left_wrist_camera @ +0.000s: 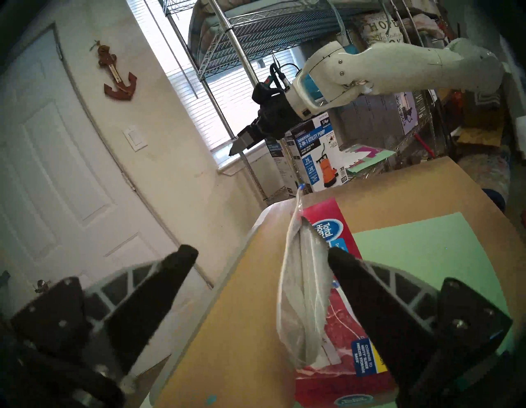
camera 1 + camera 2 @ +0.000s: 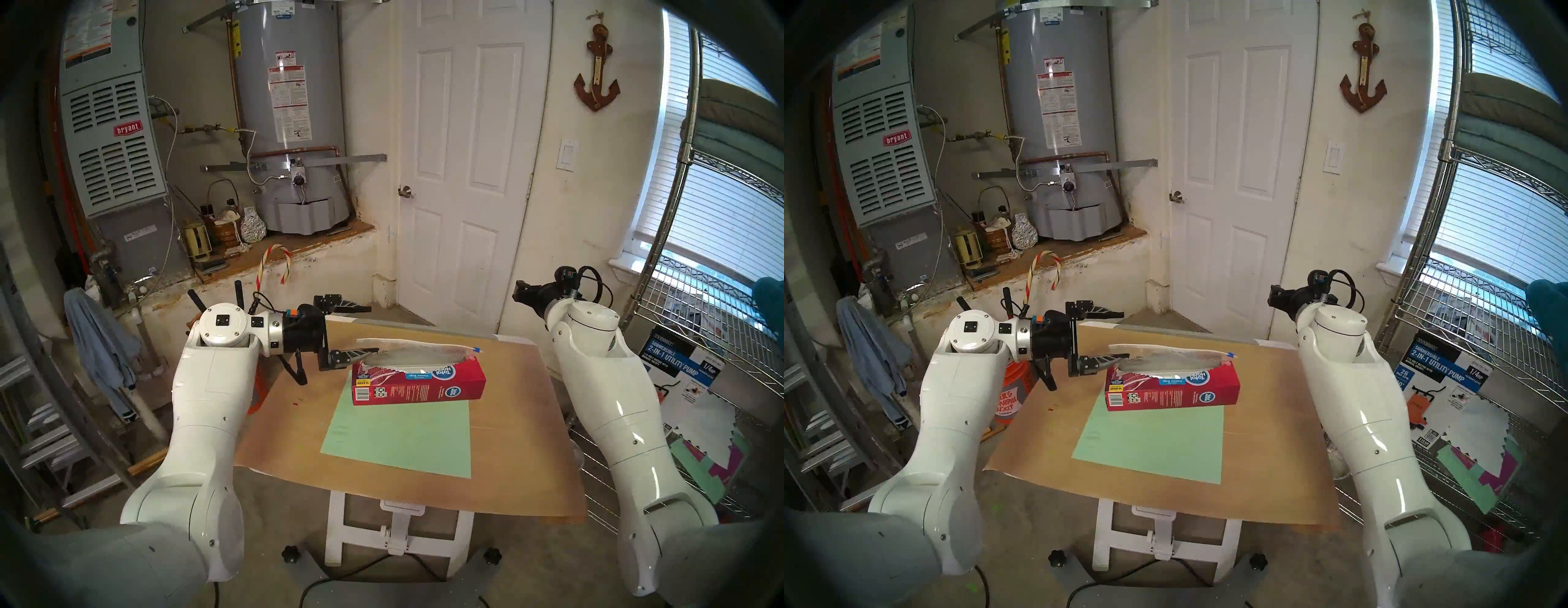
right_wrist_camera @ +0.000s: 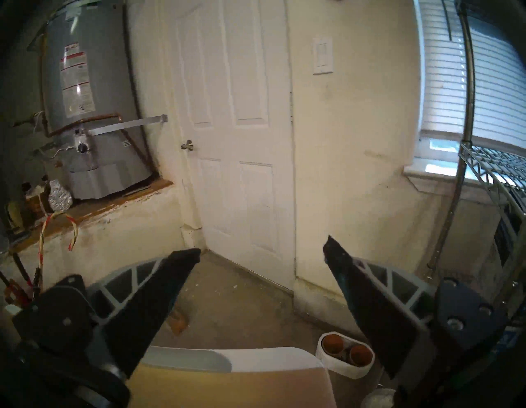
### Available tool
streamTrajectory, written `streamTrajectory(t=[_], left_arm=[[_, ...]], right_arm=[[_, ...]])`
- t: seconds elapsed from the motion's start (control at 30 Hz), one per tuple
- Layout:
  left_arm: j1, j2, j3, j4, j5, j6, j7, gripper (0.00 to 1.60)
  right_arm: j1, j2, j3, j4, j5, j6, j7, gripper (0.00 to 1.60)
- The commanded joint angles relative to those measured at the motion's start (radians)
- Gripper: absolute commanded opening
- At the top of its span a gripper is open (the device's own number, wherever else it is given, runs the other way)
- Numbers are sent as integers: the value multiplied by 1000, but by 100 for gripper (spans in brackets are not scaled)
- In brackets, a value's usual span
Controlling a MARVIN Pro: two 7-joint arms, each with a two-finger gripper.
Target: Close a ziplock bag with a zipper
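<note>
While propped on red box, ziplock bag lengthwise left-right, slider rightmost

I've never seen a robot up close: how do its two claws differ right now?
The left tool points sideways over the table, one finger beside the ziplock bag on the red box. The right tool points toward the door, near nothing. Both are open and empty.
</note>
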Motion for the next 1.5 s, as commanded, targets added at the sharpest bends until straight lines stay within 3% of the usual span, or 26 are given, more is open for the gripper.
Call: streamTrajectory(t=[0.0,0.23,0.77,1.13,1.47], left_arm=[[-80,-38,-68,-20,-37,36,102,160],[-147,-54,-92,-14,20,74,203,160],[-274,-133,-33,68,254,190,489,160],[-319,-190,-29,123,393,329,695,160],[-305,-278,-75,56,450,439,885,160]], right_arm=[[40,-102,23,-18,-10,-20,-119,160],[40,-107,18,-19,-6,-24,-162,160],[64,-168,30,-16,-46,-53,-311,160],[103,-216,48,3,-100,-95,-477,160],[148,-261,70,54,-155,-149,-655,160]])
